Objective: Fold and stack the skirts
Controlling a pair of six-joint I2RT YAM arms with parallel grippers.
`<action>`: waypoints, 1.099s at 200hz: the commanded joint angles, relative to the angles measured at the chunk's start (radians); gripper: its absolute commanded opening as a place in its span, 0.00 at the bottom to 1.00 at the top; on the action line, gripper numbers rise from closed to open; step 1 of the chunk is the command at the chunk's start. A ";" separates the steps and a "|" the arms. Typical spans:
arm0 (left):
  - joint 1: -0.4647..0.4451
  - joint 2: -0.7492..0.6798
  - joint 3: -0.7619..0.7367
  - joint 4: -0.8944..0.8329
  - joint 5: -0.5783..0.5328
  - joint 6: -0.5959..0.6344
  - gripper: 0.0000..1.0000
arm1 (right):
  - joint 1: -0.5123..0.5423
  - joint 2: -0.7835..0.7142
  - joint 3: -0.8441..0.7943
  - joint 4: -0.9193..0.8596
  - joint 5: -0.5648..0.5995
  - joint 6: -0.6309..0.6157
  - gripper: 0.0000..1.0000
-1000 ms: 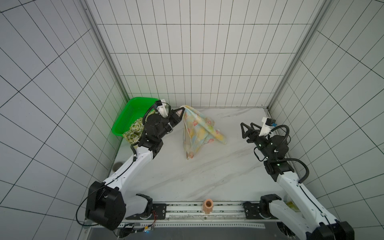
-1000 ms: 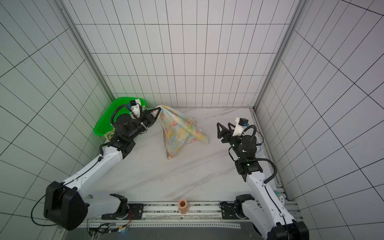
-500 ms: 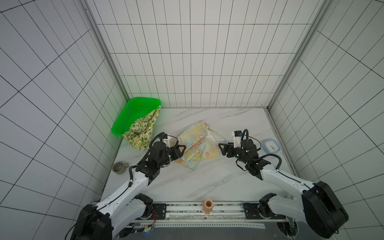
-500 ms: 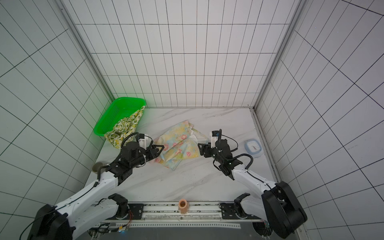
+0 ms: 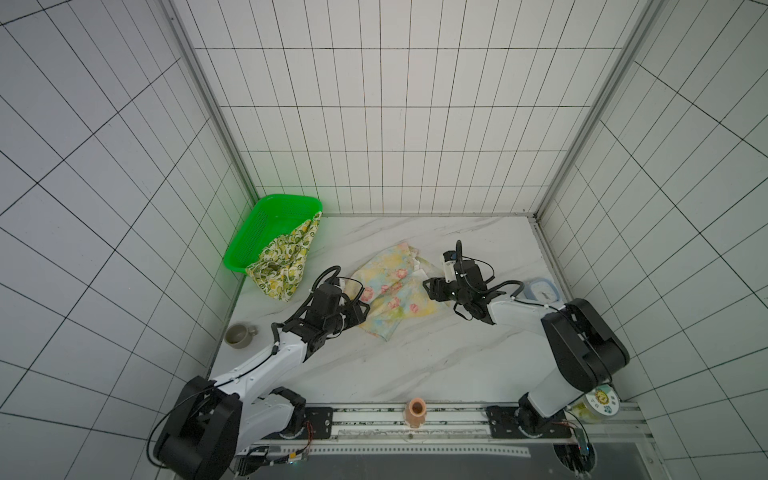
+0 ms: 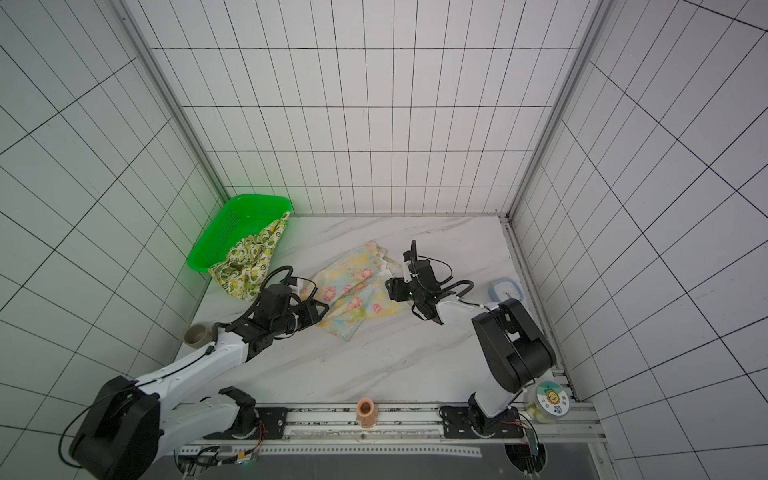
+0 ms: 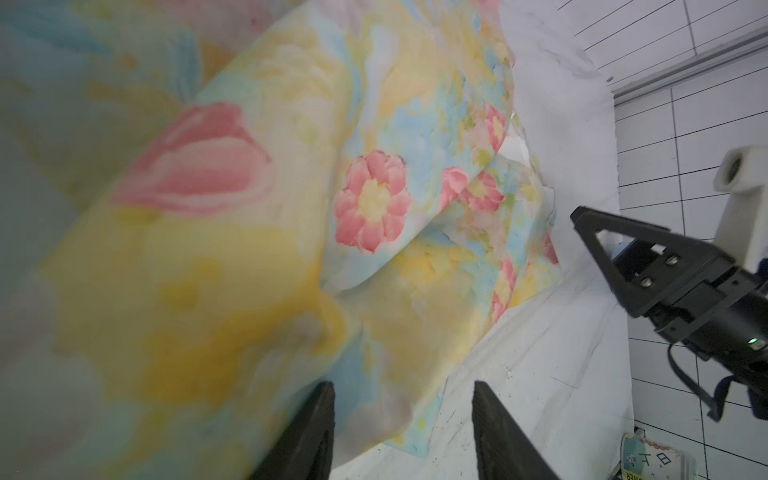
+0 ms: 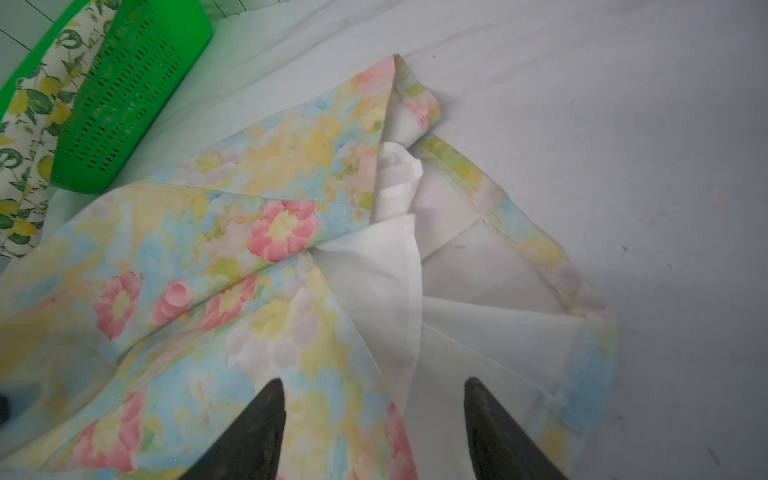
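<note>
The pastel yellow-blue skirt (image 5: 395, 293) (image 6: 357, 297) with pink flowers lies crumpled in the middle of the marble table, its white lining (image 8: 374, 282) turned out on one side. My left gripper (image 5: 362, 300) (image 7: 403, 390) sits low at its left edge, open, with a loose cloth edge lying between the fingers. At the skirt's right edge, my right gripper (image 5: 428, 290) (image 8: 374, 384) hovers open just over the lining. The cream lemon-print skirt (image 5: 286, 262) (image 6: 249, 259) hangs out of the near end of the green basket (image 5: 257, 232).
A grey mug (image 5: 240, 334) stands at the table's left edge behind my left arm. A blue-rimmed container (image 5: 540, 291) lies at the right edge by my right arm. On the front rail are a peach cylinder (image 5: 417, 411) and a labelled jar (image 5: 598, 401).
A second ago my left gripper held the pastel skirt up near the basket. It has since dropped it on the table and opened. Both arms came down to the skirt's edges.
</note>
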 commanded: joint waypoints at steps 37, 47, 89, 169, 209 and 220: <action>0.000 -0.024 -0.012 0.013 -0.053 0.024 0.51 | 0.018 0.094 0.111 -0.005 -0.161 -0.023 0.52; 0.001 -0.018 -0.009 0.009 -0.056 0.031 0.51 | 0.022 0.106 0.115 0.000 -0.164 -0.023 0.55; 0.002 0.013 -0.017 0.023 -0.048 0.022 0.49 | 0.027 0.156 0.148 -0.001 -0.171 -0.035 0.54; 0.003 -0.021 -0.016 -0.017 -0.081 0.031 0.48 | 0.029 0.197 0.235 -0.043 -0.141 -0.103 0.62; 0.006 -0.031 -0.017 -0.029 -0.091 0.032 0.48 | 0.029 0.233 0.259 -0.056 -0.161 -0.103 0.60; 0.006 -0.032 -0.018 -0.032 -0.091 0.033 0.48 | 0.029 0.227 0.254 -0.054 -0.167 -0.102 0.55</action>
